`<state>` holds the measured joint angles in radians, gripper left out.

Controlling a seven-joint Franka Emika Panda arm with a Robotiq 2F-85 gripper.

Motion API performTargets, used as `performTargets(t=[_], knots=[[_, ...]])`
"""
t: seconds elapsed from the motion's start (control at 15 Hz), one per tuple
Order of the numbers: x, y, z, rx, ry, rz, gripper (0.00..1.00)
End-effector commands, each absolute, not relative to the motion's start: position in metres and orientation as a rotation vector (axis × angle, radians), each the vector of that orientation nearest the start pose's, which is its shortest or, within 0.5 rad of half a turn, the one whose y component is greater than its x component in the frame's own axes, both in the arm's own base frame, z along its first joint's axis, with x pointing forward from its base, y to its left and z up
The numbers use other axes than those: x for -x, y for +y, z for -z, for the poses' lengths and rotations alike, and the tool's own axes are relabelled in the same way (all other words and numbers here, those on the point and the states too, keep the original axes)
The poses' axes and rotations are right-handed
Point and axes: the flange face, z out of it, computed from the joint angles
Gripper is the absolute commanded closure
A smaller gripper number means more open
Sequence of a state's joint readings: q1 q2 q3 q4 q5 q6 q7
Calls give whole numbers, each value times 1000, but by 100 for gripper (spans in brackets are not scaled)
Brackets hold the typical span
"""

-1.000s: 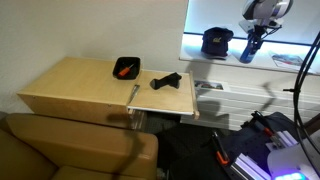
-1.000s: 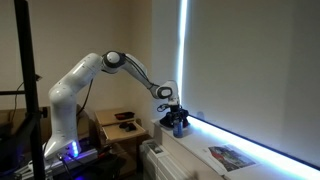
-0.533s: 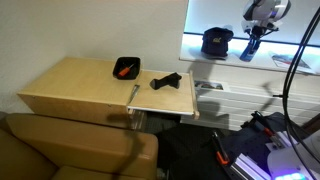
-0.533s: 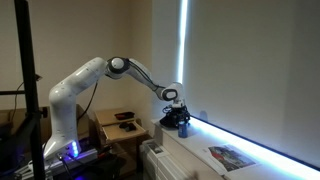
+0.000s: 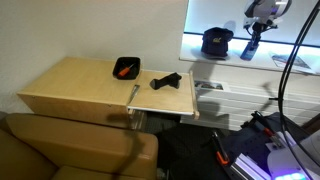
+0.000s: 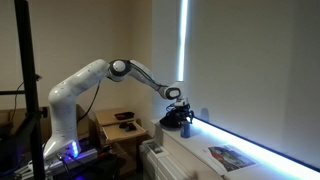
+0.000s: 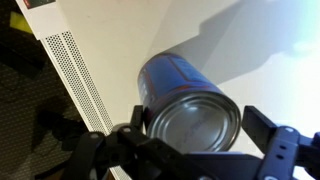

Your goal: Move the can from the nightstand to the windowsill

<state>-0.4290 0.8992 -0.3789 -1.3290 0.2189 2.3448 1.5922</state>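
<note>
The blue can (image 5: 247,51) stands upright on the white windowsill (image 5: 226,61), right of a dark navy cap (image 5: 216,40). My gripper (image 5: 254,37) hangs just over the can. In the wrist view the can (image 7: 185,100) shows its silver top between my fingers (image 7: 203,128). A gap shows beside the right finger, so the jaws are open around it. In an exterior view my gripper (image 6: 185,110) is over the sill (image 6: 195,142), next to the cap. The light-wood nightstand (image 5: 85,88) holds no can.
A black tray with a red item (image 5: 126,67) and a flat black object (image 5: 166,81) lie on the nightstand. A magazine (image 5: 287,60) lies on the sill to the can's right. A white radiator (image 7: 75,70) runs below the sill. A brown leather seat (image 5: 70,150) is in front.
My arm has shifted slightly along the sill and the gripper has stayed at about the same height. The can has stayed on the sill.
</note>
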Motion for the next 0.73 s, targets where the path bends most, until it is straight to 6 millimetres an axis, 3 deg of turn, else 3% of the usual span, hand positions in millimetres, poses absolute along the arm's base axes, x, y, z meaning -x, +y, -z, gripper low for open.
performTargets(t=[0.0,0.33,0.6,0.67], knots=[[-571,-497,-274,1205,2903,371,0],[-540,-484,-358,1453,2718,285,0],[-502,-466,-431,1585,2464,406,0],[-529,-487,-411,1536,2579,396,0]])
